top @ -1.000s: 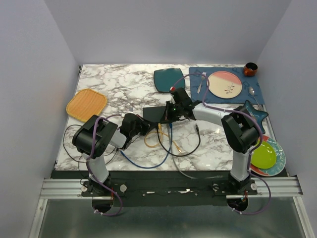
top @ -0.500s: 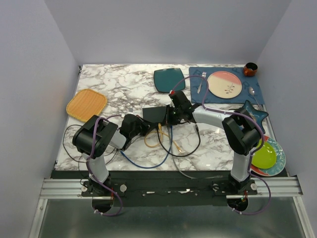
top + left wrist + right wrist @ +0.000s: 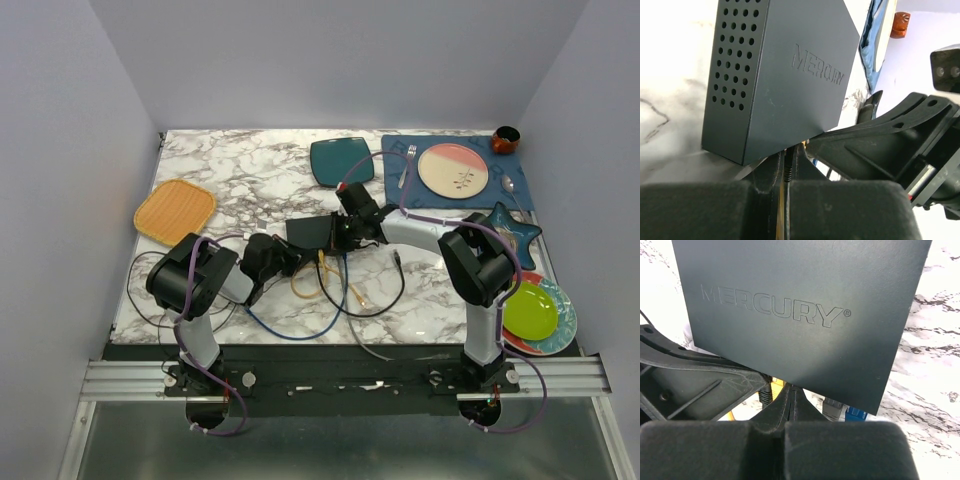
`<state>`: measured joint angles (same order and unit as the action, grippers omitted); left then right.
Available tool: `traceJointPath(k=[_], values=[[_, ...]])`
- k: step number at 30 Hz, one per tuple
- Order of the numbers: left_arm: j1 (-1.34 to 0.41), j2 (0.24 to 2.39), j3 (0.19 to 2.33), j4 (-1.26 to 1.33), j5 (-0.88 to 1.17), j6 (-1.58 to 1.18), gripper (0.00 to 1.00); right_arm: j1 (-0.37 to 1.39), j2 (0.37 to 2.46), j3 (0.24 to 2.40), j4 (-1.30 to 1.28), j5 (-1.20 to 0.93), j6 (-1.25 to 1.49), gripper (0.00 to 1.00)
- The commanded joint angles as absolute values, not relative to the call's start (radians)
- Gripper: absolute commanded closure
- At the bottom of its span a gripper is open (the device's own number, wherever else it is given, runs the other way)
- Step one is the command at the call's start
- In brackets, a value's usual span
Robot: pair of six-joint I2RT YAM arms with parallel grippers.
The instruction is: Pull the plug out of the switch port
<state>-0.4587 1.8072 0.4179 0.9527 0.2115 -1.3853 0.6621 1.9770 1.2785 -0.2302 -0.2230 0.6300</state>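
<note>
On the counter (image 3: 250, 170), the left jaws clenched a black cable (image 3: 781, 210) by the switch (image 3: 790, 315); the right jaws sat closed at its edge.

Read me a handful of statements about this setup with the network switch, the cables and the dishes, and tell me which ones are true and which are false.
1. The switch has the word MERCURY embossed on its top. True.
2. The teal plate sits on the blue placemat. False: it rests directly on the table, to the left of the placemat.
3. The left pincer is wide open. False: its fingers are almost together, with the ribbed end of a black cable between them.
4. The orange mat lies to the left of the switch in the top view. True.
</note>
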Motion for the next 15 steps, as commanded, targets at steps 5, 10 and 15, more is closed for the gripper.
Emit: traceJointPath(k=[5,10,15], values=[[-0.471,1.799,0.338,0.896,0.233,-1.367,1.0,0.661,2.008,1.347,-0.236,-0.198,0.632,0.99],[-0.474,1.792,0.31,0.929,0.242,-1.373,1.0,0.661,2.01,1.355,-0.235,-0.204,0.646,0.99],[-0.471,1.678,0.282,0.913,0.227,-1.361,1.0,0.661,1.941,1.322,-0.227,-0.186,0.647,0.99]])
